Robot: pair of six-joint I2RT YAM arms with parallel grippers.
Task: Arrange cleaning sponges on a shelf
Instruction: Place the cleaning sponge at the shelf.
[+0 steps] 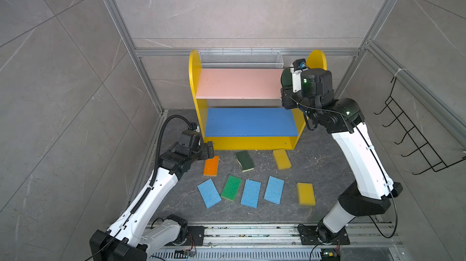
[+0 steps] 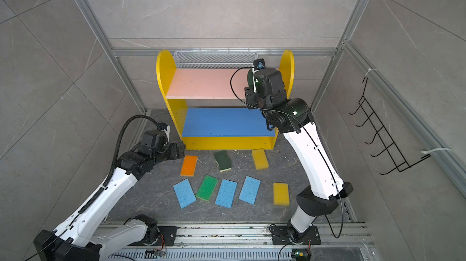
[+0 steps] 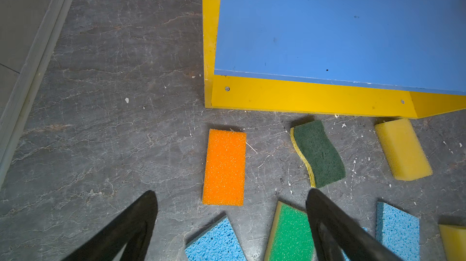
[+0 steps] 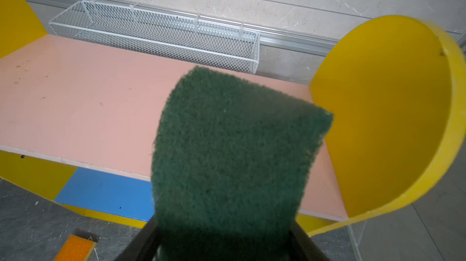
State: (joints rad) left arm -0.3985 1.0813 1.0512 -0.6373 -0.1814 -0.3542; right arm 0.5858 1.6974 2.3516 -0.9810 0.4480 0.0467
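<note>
The yellow shelf [image 1: 194, 75] has a bare pink upper board [image 1: 239, 83] and a bare blue middle board [image 1: 249, 122]. My right gripper [image 4: 223, 227] holds a wavy dark-green sponge [image 4: 234, 146], which hangs over the right end of the pink board. On the floor in front lie an orange sponge [image 1: 211, 166], another dark-green wavy sponge [image 1: 244, 160], two yellow sponges [image 1: 282, 158] [image 1: 306, 194], a bright green sponge [image 1: 231, 187] and three light blue sponges [image 1: 209, 193] [image 1: 251, 193] [image 1: 274, 189]. My left gripper [image 3: 232, 194] is open and empty above the near end of the orange sponge [image 3: 224, 166].
A white wire mesh basket [image 1: 239, 59] hangs on the back wall behind the shelf. A black wire hook rack [image 1: 416, 131] hangs on the right wall. Aluminium frame posts stand at the corners, and the arms' base rail [image 1: 252, 232] runs along the front.
</note>
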